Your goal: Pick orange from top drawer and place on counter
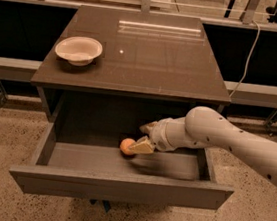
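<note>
The top drawer [119, 185] is pulled open below the counter [150, 58]. The orange [126, 147] lies on the drawer floor near the middle, towards the back. My gripper [140, 142] reaches in from the right, down inside the drawer. Its tip is right against the orange's right side. The white arm [225, 141] comes in from the right edge of the view, over the drawer's right wall.
A white bowl [79, 50] stands at the left of the counter. A speckled floor [3, 146] lies around the cabinet. A low ledge [261, 92] runs behind it, and a cable [248, 50] hangs at the right.
</note>
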`<state>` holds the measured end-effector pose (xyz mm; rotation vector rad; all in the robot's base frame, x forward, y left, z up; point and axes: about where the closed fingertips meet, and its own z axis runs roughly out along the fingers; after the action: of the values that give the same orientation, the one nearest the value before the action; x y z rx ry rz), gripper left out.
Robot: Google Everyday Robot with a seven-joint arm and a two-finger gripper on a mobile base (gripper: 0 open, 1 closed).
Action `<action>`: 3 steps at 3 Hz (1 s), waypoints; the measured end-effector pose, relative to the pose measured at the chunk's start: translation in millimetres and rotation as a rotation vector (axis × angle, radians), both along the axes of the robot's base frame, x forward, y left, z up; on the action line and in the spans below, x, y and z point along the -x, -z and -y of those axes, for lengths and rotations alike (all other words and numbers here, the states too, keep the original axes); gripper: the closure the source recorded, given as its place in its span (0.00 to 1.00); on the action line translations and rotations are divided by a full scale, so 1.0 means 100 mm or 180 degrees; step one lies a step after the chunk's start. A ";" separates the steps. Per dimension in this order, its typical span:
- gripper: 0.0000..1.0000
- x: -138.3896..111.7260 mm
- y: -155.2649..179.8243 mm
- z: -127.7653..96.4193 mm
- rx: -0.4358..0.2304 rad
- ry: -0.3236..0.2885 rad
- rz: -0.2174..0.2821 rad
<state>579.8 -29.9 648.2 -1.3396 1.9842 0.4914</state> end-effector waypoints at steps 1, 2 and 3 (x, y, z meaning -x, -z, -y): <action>0.38 0.01 0.05 -0.06 0.0012 -0.0095 0.0008; 0.34 0.03 0.12 -0.15 0.0015 -0.0231 -0.0019; 0.52 0.05 0.17 -0.22 0.0035 -0.0361 -0.0049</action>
<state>574.9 -7.7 631.6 -1.4650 1.9333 0.5459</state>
